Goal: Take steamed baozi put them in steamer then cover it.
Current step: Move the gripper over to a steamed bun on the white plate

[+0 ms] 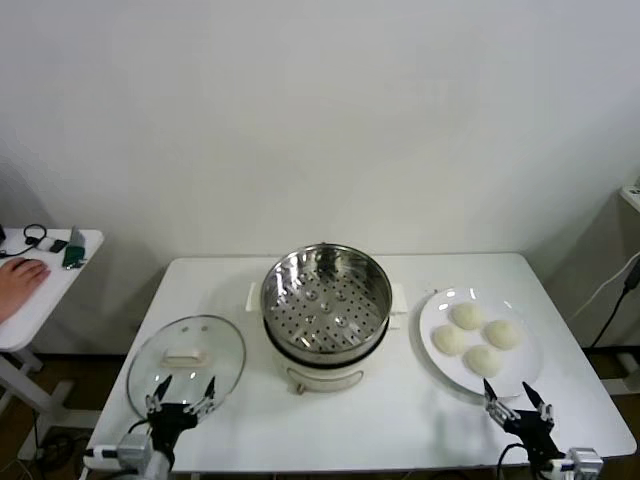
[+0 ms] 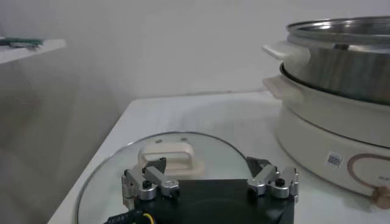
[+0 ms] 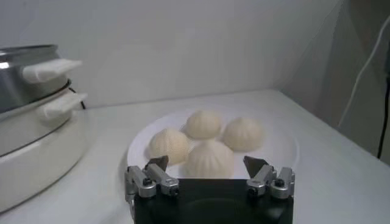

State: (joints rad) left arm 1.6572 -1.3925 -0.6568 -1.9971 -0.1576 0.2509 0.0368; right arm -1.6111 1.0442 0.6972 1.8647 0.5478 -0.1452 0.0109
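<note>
The steamer (image 1: 324, 300), a shiny steel pot with a perforated tray on a white base, stands open and empty at the table's middle. The cover (image 1: 187, 362), a clear glass lid with a white handle (image 2: 166, 156), lies flat on the table to its left. Several cream-white baozi (image 1: 482, 360) sit on a white plate (image 1: 524, 362) to its right. My left gripper (image 1: 183, 390) is open and empty, just in front of the cover (image 2: 183, 146). My right gripper (image 1: 518, 392) is open and empty, just in front of the plate, facing the baozi (image 3: 207, 157).
The white table (image 1: 420, 420) ends close behind both grippers. A small white side table (image 1: 40, 300) at far left holds small items and a person's hand (image 1: 20, 275). A cable (image 1: 610, 300) hangs at far right. The steamer's side handles (image 3: 52, 70) stick out.
</note>
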